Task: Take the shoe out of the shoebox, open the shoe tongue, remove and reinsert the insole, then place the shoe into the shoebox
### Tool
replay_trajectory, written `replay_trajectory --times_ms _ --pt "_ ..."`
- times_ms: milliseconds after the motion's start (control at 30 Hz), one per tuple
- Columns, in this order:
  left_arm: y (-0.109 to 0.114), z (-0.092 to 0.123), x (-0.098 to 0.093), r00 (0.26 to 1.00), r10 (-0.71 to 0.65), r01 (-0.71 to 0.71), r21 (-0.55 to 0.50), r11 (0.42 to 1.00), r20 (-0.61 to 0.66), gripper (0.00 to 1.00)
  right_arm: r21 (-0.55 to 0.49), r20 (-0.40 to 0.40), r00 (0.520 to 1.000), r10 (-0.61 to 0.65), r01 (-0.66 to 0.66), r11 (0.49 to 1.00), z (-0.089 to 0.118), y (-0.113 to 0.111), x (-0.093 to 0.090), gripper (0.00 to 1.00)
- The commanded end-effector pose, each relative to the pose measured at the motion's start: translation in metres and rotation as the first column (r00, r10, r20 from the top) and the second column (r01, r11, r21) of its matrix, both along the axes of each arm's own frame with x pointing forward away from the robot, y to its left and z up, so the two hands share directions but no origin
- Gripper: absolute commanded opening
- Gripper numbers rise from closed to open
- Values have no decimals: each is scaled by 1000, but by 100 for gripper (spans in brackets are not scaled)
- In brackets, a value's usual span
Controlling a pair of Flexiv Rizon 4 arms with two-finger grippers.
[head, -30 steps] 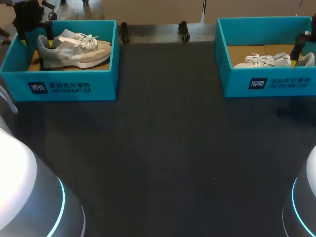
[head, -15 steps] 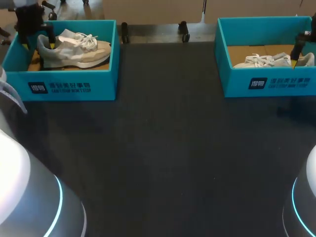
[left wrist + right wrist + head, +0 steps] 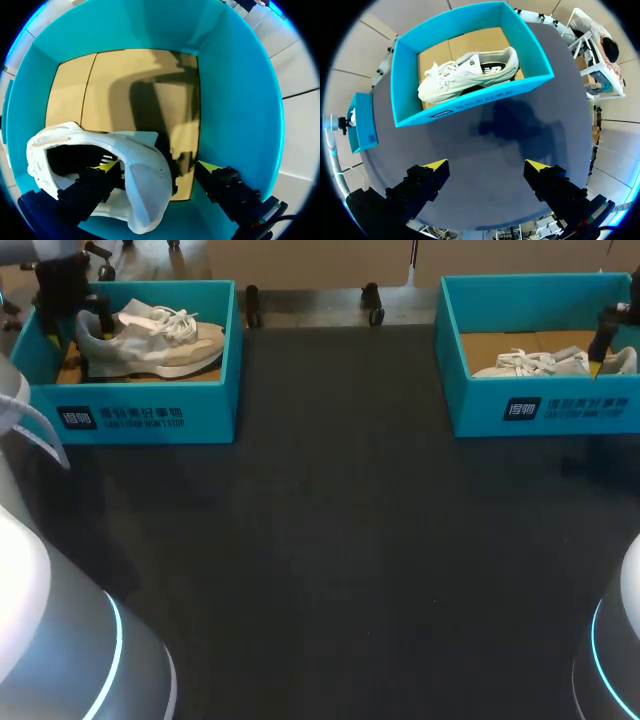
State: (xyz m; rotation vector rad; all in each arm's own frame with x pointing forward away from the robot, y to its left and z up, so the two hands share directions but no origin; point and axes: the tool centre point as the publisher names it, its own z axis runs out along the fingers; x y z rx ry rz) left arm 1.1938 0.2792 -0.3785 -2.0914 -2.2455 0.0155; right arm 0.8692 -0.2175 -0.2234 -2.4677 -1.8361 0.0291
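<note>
Shoe-out-of-the-box is the step in hand imo, nothing's been lifted yet

Biggest first: the dark table (image 3: 340, 540) fills most of the head view, w/ a teal box in each top corner. The left shoebox (image 3: 150, 410) is upper left and the right shoebox (image 3: 540, 405) upper right, both open-topped. The left shoe (image 3: 150, 340), grey/beige w/ white laces, lies inside its box w/ the toe toward frame centre. The right shoe (image 3: 540, 364), white, lies low in the other box.

The left gripper (image 3: 159, 167) is down inside the left shoebox at the heel end. In its wrist view the jaws are released and straddle the heel collar: one finger sits in the shoe's mouth, the other is outside behind the heel w/ a gap showing btwn it and the shoe. So no grip yet afaict. The right gripper (image 3: 486, 165) is spread wide, holding nothing, hanging high over the table w/ the right shoebox ahead of it.

Next move prob = pinch the heel wall btwn both fingers, then lift straight up so the sole clears the box rim. The outer finger is near the box's end wall, so there's not much room to shuffle. A sloppy pull could drag the box along, so keep it vertical
</note>
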Motion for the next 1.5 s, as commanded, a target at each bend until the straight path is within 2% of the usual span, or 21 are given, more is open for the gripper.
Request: replay_trajectory --times_ms 33,300,467,567,600,1067,1300,1500 --pt "2 -4 11 1000 1 -1 1 1000 -23 98 0 3 1000 -2 2 1000 0 0 -1 100" --pt "4 -8 9 1000 3 -3 7 1000 -31 79 0 3 1000 -2 2 1000 0 0 -1 100" --pt "6 -14 8 999 1 0 28 1000 -41 58 0 3 1000 -2 2 1000 0 0 -1 100" --pt "6 -15 7 999 2 0 33 999 -42 8 0 3 1000 -2 2 1000 0 0 -1 100" --pt "6 -15 7 999 2 -1 33 999 -42 0 0 3 1000 -2 2 1000 0 0 -1 100" --pt "17 -3 3 999 12 -11 12 1000 -31 0 0 3 1000 -2 2 1000 0 0 -1 100" --pt "25 19 1 1000 25 -25 -4 1000 -3 0 0 3 1000 -2 2 1000 0 0 -1 100" --pt "27 49 -5 999 27 -26 -25 999 24 0 0 3 1000 -2 2 1000 0 0 -1 100"
